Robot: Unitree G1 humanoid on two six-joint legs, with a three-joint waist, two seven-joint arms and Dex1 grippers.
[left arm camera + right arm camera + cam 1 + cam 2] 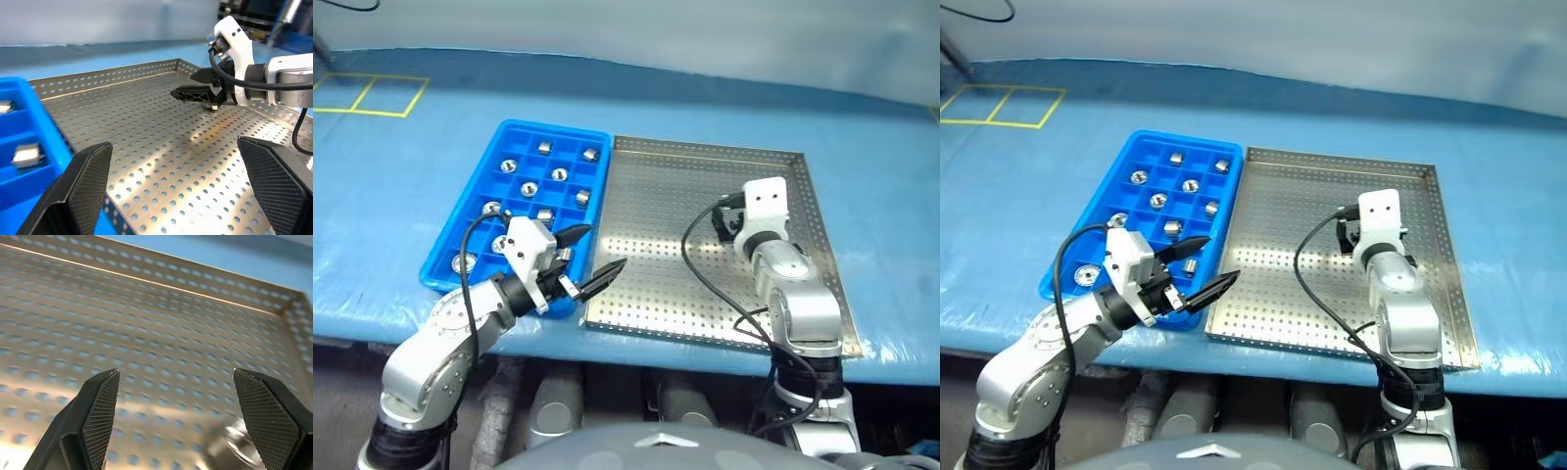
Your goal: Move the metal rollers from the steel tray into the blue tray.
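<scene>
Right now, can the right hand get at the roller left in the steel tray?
Probably yes: the right hand hangs open low over the steel tray, the roller lies close in front of it, and nothing stands between them.

Left arm: bent at the elbow, forearm angled forward and toward the right, wrist roughly level. Left gripper point(589, 253): two black fingers spread wide apart, nothing between them, tips pointing forward and to the right. Right arm: reaching nearly straight forward, white wrist housing uppermost, black cable looping alongside. Right gripper point(195, 84): pointing forward and slightly downward, fingers point(100, 413) parted with a clear gap, holding nothing.
</scene>
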